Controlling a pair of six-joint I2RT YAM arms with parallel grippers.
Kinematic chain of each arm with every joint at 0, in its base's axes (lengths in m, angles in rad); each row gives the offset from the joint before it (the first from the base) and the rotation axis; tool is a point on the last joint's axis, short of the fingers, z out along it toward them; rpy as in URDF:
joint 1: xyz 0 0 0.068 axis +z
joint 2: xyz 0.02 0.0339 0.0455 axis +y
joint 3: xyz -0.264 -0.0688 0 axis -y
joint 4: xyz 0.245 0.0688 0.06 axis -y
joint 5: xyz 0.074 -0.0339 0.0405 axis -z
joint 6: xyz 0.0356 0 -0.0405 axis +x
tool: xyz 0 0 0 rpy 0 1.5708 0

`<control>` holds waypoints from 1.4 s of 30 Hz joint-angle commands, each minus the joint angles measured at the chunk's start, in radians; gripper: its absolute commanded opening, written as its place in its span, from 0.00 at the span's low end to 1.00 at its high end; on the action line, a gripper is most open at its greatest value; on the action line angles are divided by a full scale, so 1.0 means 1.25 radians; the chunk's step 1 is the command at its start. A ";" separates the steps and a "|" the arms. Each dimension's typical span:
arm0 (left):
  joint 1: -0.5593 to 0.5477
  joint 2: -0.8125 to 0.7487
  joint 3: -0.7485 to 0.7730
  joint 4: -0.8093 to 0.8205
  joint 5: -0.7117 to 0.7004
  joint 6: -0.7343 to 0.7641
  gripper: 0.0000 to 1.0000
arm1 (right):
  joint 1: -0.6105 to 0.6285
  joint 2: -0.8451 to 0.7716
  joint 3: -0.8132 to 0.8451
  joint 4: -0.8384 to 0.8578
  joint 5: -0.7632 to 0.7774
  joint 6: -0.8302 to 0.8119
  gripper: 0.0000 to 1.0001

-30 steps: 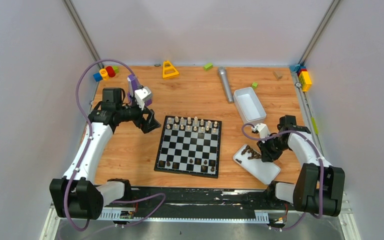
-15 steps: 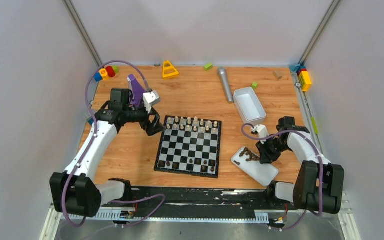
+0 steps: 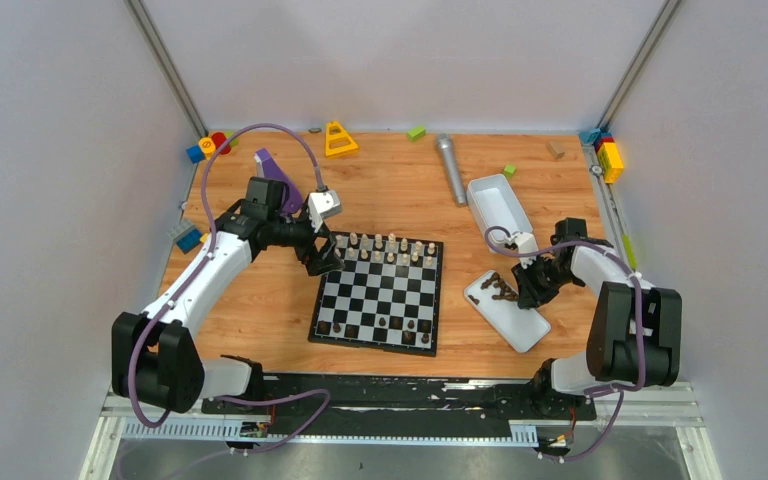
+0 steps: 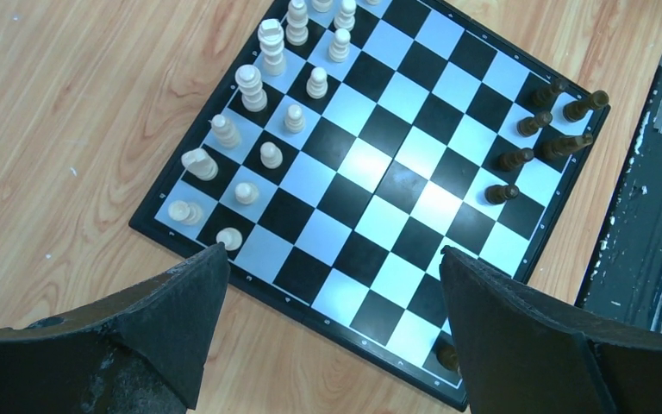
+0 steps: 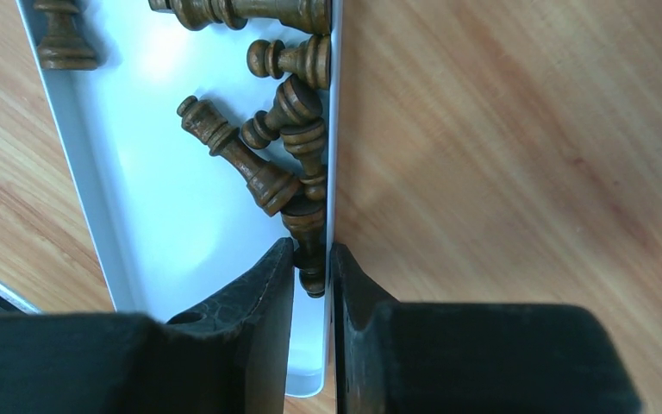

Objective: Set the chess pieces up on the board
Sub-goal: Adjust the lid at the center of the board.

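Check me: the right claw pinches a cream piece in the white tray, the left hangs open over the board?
Not a piece: the right gripper pinches the side wall of the white tray, per the right wrist view; the left gripper hangs open over the board.

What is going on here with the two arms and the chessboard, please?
The robot is setting up a chess set. The right gripper is shut on the wall of the white tray, beside dark pieces. The left gripper hovers open over the board corner. Cream pieces stand in two rows along one edge; only a few dark pieces stand opposite.
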 commanded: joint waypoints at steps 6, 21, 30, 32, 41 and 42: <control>-0.064 0.057 0.070 0.025 -0.013 0.039 0.99 | 0.002 0.166 0.079 -0.022 -0.136 -0.031 0.00; -0.153 0.111 0.110 0.062 -0.034 0.021 0.97 | -0.037 0.215 0.112 -0.057 -0.169 -0.022 0.00; -0.224 0.146 0.133 0.104 -0.061 0.007 0.96 | -0.036 0.099 0.067 0.036 -0.019 0.028 0.00; -0.260 0.162 0.142 0.118 -0.077 0.004 0.95 | -0.035 0.070 0.052 0.056 0.020 0.039 0.00; -0.333 0.225 0.182 0.165 -0.135 -0.036 0.93 | -0.036 -0.041 0.010 0.089 0.097 0.099 0.00; -0.339 0.227 0.183 0.169 -0.145 -0.044 0.93 | -0.035 -0.046 0.011 0.084 0.091 0.106 0.00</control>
